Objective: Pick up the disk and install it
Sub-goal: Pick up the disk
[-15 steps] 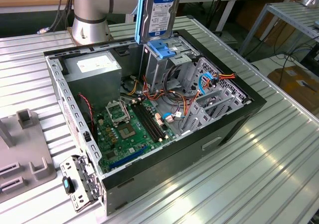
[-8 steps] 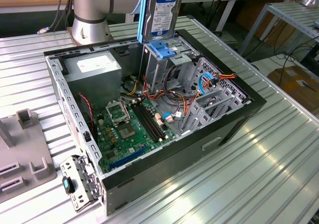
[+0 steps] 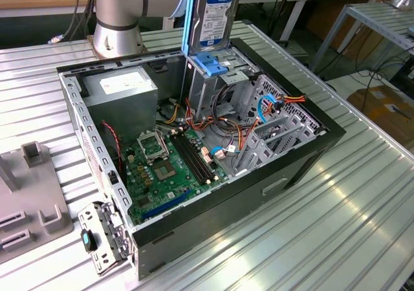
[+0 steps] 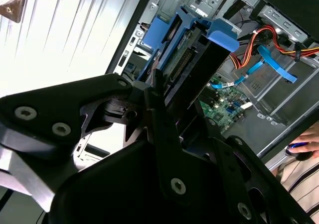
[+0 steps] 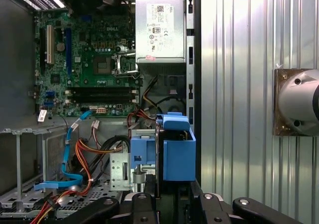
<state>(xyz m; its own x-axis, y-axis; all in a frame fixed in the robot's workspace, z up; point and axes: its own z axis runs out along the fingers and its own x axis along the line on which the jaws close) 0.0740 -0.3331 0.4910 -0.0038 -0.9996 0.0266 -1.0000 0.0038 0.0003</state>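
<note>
Clenched around the disk (image 3: pixel 217 13), the end effector (image 5: pixel 172 196) carries it on edge, with its black fingers (image 4: pixel 154 92) pressing on the drive's two broad faces. In the exterior view the disk hangs upright at the upper middle of the frame. Its labelled face is turned toward the camera and a blue carrier rail (image 3: pixel 188 19) runs down its side. Its lower end is just above the drive cage (image 3: pixel 217 84) and the cage's blue latch (image 3: pixel 210 63), but has not yet entered it. In the second wrist view the connector end (image 4: pixel 182 62) points up toward the gripper, right beside the fingers.

By the look of it, the disk is a dense, rigid metal block, fairly heavy for its size. Its faces are smooth and could slip under a weak squeeze. It is likely sensitive to knocks, and the connector pins and circuit side are best left untouched. The plastic rails probably flex and need to be free to slide in the cage guides. So the sound hold is on the metal body beside the connector, as it is taken now.

Below the cage lie the motherboard (image 3: pixel 168 168) and loose cables (image 3: pixel 284 100), and the case rests on the ribbed table (image 3: pixel 336 226).
</note>
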